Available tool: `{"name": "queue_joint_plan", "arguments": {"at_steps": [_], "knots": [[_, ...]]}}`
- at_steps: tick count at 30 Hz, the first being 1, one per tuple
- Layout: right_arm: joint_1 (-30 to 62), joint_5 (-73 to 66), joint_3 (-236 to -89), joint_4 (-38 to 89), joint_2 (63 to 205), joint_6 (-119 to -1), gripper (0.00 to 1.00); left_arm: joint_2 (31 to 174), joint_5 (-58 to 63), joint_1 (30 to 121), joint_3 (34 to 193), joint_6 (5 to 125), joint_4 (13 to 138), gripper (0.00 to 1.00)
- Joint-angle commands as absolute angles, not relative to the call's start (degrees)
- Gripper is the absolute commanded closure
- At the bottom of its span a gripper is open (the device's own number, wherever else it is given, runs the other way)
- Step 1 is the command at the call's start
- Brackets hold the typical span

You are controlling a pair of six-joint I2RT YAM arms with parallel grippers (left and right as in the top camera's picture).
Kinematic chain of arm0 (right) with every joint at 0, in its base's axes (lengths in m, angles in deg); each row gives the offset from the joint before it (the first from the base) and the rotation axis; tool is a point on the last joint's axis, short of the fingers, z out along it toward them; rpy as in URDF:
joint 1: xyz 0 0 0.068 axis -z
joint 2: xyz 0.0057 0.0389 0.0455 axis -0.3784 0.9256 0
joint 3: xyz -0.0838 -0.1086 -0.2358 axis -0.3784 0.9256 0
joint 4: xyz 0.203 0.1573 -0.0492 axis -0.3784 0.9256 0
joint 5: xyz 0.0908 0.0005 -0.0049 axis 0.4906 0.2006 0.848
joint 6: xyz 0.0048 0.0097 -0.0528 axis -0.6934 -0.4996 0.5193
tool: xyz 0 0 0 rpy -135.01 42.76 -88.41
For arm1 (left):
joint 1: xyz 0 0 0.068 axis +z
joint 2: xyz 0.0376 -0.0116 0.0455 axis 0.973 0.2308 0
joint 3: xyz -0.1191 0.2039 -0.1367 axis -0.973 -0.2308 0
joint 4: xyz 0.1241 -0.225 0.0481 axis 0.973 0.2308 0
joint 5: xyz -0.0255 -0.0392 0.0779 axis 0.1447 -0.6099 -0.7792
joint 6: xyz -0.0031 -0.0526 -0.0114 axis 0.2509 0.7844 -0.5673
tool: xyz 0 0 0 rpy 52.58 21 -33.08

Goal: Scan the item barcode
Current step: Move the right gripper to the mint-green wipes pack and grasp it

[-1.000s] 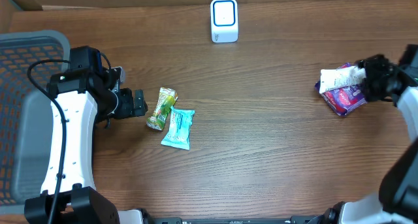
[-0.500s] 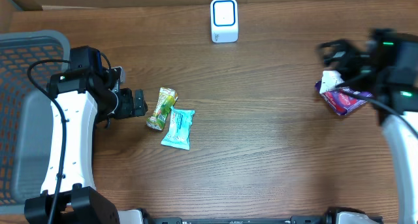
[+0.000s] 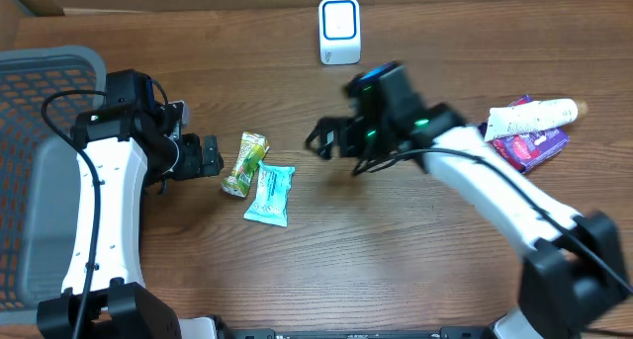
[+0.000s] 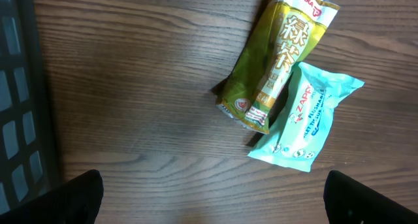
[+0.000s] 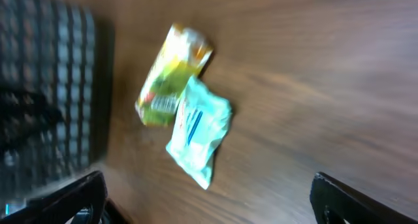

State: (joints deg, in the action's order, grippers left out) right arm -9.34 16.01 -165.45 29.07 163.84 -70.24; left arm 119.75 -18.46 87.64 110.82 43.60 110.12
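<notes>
Claws spread wide, both empty. Left claw [image 3: 211,157] at centre left of overhead view, just beside green pack [image 3: 244,163], with teal pack [image 3: 270,195] touching its lower end; right claw [image 3: 328,143] mid-frame over bare worktop [image 3: 396,250]. Scanner [image 3: 339,31] at top centre; tube [image 3: 534,115] and purple pack [image 3: 529,146] near right edge, well apart from both claws.

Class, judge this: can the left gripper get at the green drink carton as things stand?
Probably yes. The open left gripper faces the green drink carton with nothing between them; the teal plastic packet touches only its far side.
</notes>
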Motion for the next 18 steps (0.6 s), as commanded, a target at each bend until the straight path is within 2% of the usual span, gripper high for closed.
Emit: {"name": "queue_joint_plan", "arguments": {"at_steps": [1, 4, 7, 8, 13, 18], "knots": [[-12.1, 19.9, -167.0, 27.1, 166.3, -70.0, 0.00, 120.1, -18.1, 87.9, 111.2, 42.7, 110.1, 0.01], [-15.0, 19.3, -167.0, 25.6, 168.0, -70.0, 0.00, 120.1, -18.1, 87.9, 111.2, 42.7, 110.1, 0.00], [-18.1, 14.1, -167.0, 25.2, 170.2, -73.2, 0.19, 120.1, -18.1, 87.9, 111.2, 42.7, 110.1, 0.00], [-19.0, 12.4, -167.0, 25.2, 171.0, -75.2, 0.22, 120.1, -18.1, 87.9, 111.2, 42.7, 110.1, 0.00], [-21.7, 11.1, -165.9, 21.2, 175.9, -85.4, 0.28, 120.1, -18.1, 87.9, 111.2, 42.7, 110.1, 0.00], [-22.1, 14.2, -165.8, 18.5, 180.5, -86.8, 0.32, 120.1, -18.1, 87.9, 111.2, 42.7, 110.1, 0.00]]}}
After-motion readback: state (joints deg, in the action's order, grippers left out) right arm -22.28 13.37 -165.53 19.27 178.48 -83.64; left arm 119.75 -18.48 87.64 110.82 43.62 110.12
